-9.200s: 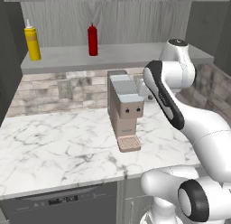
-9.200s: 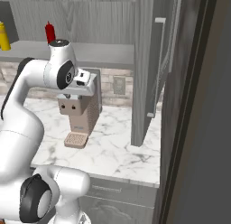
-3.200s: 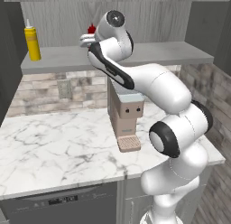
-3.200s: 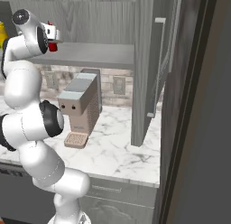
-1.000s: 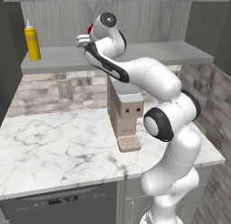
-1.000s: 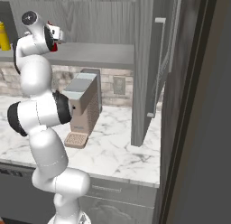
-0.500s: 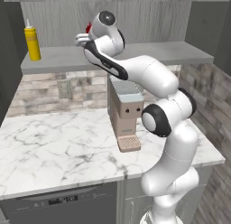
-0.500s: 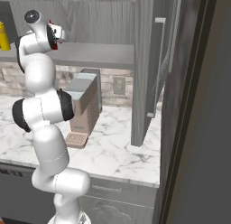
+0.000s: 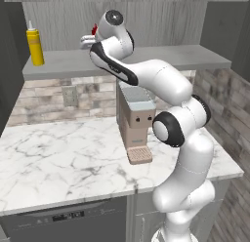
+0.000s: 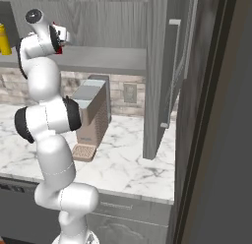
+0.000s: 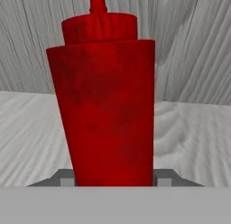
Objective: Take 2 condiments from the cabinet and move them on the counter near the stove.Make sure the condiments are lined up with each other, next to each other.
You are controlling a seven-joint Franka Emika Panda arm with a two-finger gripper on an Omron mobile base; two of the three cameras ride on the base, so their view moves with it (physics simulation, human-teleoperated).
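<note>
In the left base view, the yellow bottle [image 9: 34, 45] stands upright at upper left on the cabinet shelf [image 9: 161, 58]. At upper centre, the gripper [image 9: 89, 39] reaches the red bottle [image 9: 94, 29]. In the hand view, the red bottle sits upright between 2 fingertips [image 11: 66, 178]; whether they grip it cannot be told. Below, the counter [image 9: 58, 158] carries a coffee machine [image 9: 135, 122].

You have two squeeze bottles to count: one yellow bottle [image 9: 34, 45] standing on the cabinet shelf [image 9: 161, 55], and one red bottle [image 11: 104, 105] close in front of the hand camera. One coffee machine [image 9: 135, 120] sits on the marble surface [image 9: 58, 158]. Two wall outlets show in the backsplash.
</note>
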